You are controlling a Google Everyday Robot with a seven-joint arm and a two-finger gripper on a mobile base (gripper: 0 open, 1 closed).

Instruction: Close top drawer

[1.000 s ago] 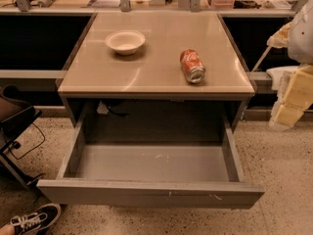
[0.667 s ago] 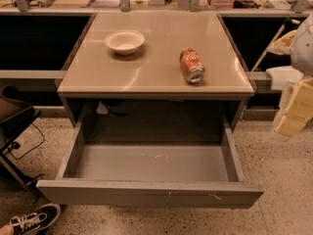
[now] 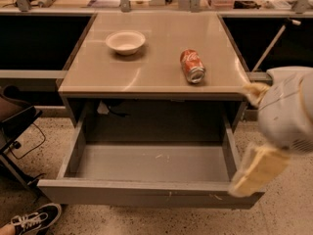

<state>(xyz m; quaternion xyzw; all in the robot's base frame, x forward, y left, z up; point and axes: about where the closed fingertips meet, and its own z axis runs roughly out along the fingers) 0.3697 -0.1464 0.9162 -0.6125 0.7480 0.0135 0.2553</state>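
Observation:
The top drawer (image 3: 146,194) is a wide, shallow grey metal drawer, pulled far out from under the tabletop. Its inside is bare apart from a few pale scuffs. Its flat front faces me at the bottom of the view. My gripper (image 3: 243,140) is at the right, on a white rounded arm head (image 3: 288,109). Its two pale yellow fingers are spread apart and hold nothing. The lower finger (image 3: 257,170) overlaps the drawer's right front corner. The upper finger (image 3: 254,92) is by the tabletop's right edge.
A beige tabletop (image 3: 156,67) above the drawer holds a white bowl (image 3: 125,41) and a red soda can (image 3: 192,65) on its side. A chair (image 3: 14,126) and a black sneaker (image 3: 34,219) are at the left. Dark recesses flank the table.
My gripper and arm head have moved left and down, from beside the table's right edge to the drawer's right front corner. The drawer, bowl and can have not moved.

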